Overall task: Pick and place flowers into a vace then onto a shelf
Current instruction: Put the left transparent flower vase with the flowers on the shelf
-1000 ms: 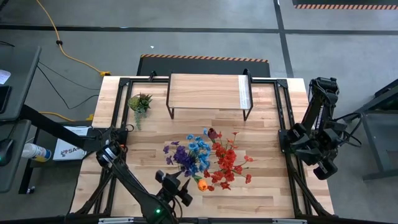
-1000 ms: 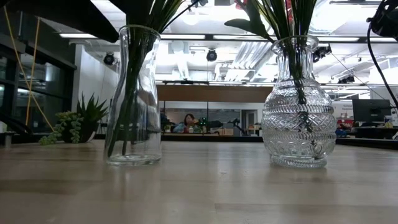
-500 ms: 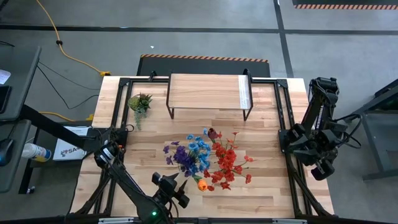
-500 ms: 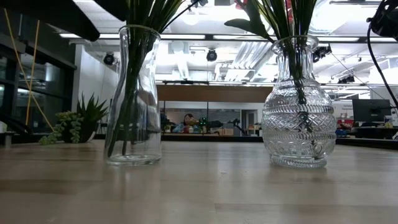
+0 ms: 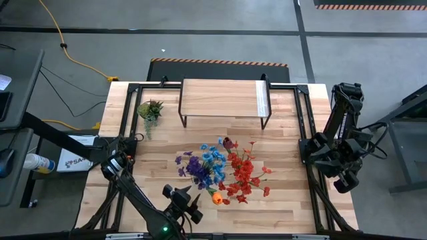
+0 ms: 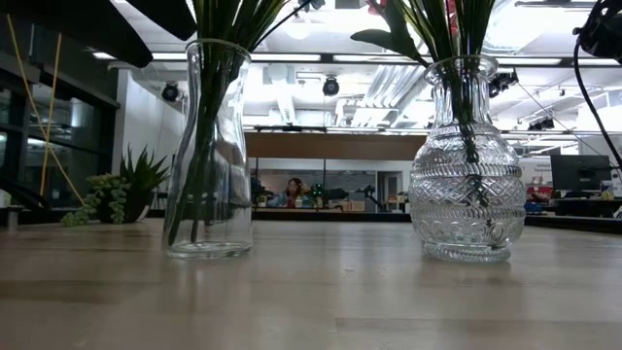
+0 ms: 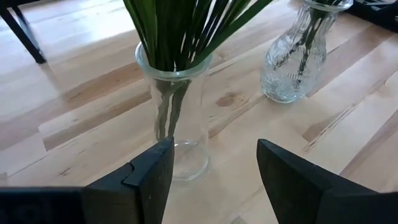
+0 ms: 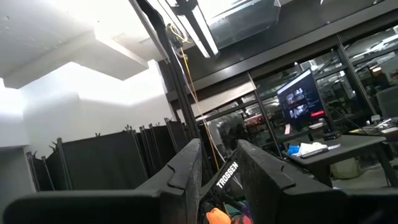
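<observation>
Little has moved since the earlier frames: left claw [image 5: 189, 207] has drawn slightly back toward the near edge of the surface [image 5: 287, 207]; vases and blooms lie as they did.

Item: plain vase [image 7: 177, 115], clear glass, upright on the surface, carrying the blue and purple flowers [image 5: 200, 167] and one orange bloom [image 5: 217, 197]. Green stems reach the base.

Item: cut-glass vase [image 6: 466, 170], patterned, upright just beside the plain one, apart from it. Holds the red flowers [image 5: 243, 175] and a dark maroon tulip [image 5: 228, 143].

Item: shelf [image 5: 223, 100], light wood on black legs, at the far side of the surface, well apart from both vases, nothing on it.

Item: left claw, level with the plain vase and just short of it, fingers [image 7: 143, 180] apart and holding nothing; the gap looks about as wide as the vase's lower body.

Item: right claw [image 8: 217, 171], raised off the right edge and pointed out into the room, fingers close together with a narrow gap, nothing held.

Item: potted plant [image 5: 149, 110], far left, not involved.

Handling note, as judgement: flowers appear done; the step in hand is taking a vase to the shelf. Centre the vase between the fingers, grip low on the straight wall rather than the flared lip, close gently on the slick glass, lift straight up, and keep it upright, since the tall stems make it top-heavy and may brush the neighbouring bouquet.
</observation>
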Robot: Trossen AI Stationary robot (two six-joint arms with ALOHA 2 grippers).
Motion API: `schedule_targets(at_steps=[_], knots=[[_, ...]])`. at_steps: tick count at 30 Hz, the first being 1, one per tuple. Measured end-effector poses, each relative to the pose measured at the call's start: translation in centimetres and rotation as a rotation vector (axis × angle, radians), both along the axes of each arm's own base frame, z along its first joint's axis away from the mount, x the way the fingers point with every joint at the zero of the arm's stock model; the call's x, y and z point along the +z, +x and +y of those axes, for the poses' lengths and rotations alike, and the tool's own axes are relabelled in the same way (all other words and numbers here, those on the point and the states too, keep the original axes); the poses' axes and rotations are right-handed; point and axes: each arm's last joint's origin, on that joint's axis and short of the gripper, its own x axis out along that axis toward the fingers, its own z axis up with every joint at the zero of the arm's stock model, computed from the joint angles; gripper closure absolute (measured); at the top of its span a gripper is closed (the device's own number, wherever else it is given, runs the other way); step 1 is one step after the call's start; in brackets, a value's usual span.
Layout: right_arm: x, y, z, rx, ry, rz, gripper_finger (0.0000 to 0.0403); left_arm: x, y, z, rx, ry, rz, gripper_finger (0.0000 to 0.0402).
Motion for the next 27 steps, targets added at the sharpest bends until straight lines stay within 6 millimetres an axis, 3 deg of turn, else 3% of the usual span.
schedule_targets(at_steps=[12, 22, 27], knots=[[-0.07, 0.03, 0.11, 0.029, 0.035, 0.008, 0.0308, 0.18, 0.53, -0.01, -0.044, 0.074, -0.065, 0.0135], [-0.06, 0.02, 0.12, 0.031, 0.034, 0.005, 0.0308, -0.01, 0.64, -0.26, -0.043, 0.020, -0.035, 0.0014], [-0.07, 0.02, 0.13, 0.031, 0.032, 0.005, 0.0309, -0.08, 0.58, -0.27, -0.039, 0.004, -0.013, 0.0020]])
